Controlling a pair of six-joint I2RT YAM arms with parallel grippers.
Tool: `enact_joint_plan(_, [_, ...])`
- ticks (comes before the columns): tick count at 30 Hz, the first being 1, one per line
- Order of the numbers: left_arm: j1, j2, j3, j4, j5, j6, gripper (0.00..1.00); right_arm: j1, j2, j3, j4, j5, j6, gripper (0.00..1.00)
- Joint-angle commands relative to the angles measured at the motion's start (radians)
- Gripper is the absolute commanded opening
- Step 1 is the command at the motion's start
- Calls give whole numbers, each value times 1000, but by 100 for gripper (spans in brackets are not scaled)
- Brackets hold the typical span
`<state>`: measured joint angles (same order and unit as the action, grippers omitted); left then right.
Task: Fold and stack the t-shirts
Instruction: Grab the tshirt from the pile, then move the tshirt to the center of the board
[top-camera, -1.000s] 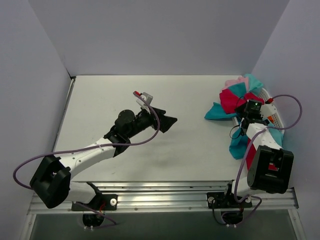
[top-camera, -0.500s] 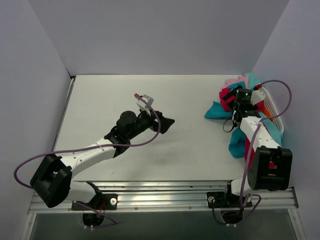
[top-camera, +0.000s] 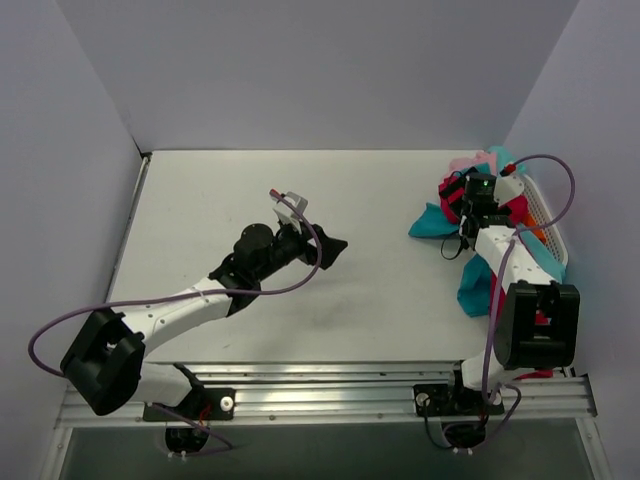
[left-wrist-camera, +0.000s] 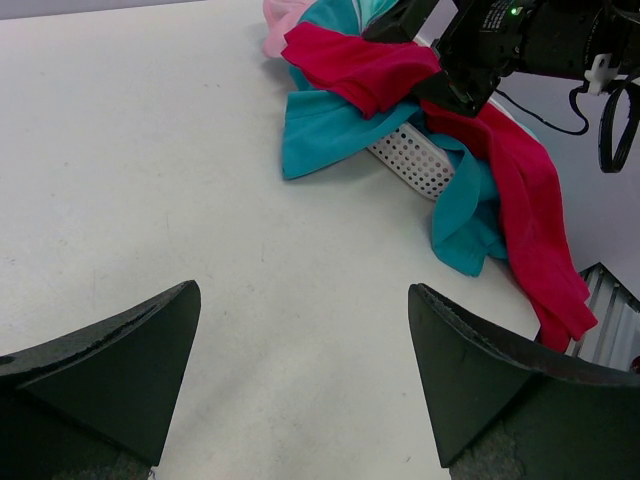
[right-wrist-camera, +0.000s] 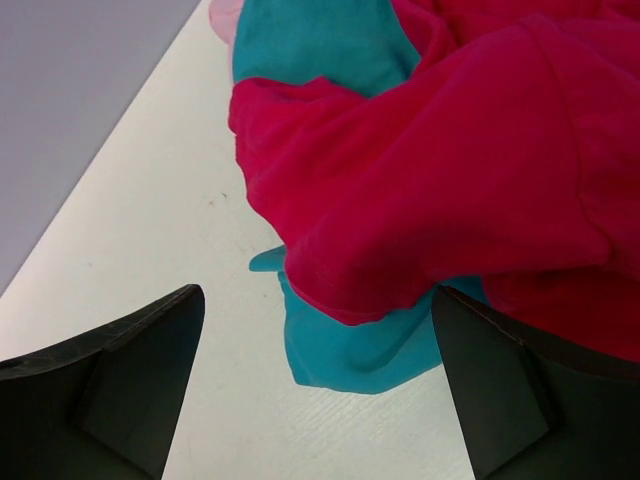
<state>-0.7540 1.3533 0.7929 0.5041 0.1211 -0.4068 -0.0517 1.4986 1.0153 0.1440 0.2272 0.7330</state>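
The right arm's black two-finger gripper (top-camera: 458, 192) now sits farther toward 11 o'clock, over the crumpled crimson red cotton t-shirt (right-wrist-camera: 430, 170). The left arm's black two-finger gripper (top-camera: 335, 243) shows a narrower outline from above than earlier.

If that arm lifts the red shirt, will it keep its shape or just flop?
Probably flop: the red shirt drapes limply over the basket edge. It looks light, but it may drag along the teal shirt tangled beneath it.
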Motion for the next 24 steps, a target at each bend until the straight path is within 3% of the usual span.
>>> enact_joint_plan(1, [-4, 9, 5, 19, -12, 17, 94, -7, -5, -17, 0, 55, -6, 93])
enact_joint_plan(16, [-5, 64, 12, 40, -6, 11, 94, -129, 41, -38, 39, 52, -27, 93])
enact_joint_plan(18, [-5, 72, 15, 40, -3, 11, 94, -135, 63, -23, 49, 49, -32, 88])
enact_joint_plan(19, [-5, 73, 19, 40, -5, 11, 94, -137, 71, -17, 51, 47, -33, 66])
enact_joint_plan(21, [-5, 82, 20, 39, -3, 11, 94, -137, 98, 5, 60, 37, -43, 35])
enact_joint_plan(22, [-5, 86, 20, 40, -3, 11, 94, -139, 106, 9, 63, 31, -44, 13])
enact_joint_plan(23, [-5, 86, 23, 40, -3, 11, 94, -139, 112, 14, 63, 23, -44, 3])
enact_joint_plan(24, [-5, 89, 22, 39, -3, 11, 94, -139, 121, 20, 68, 8, -46, 0])
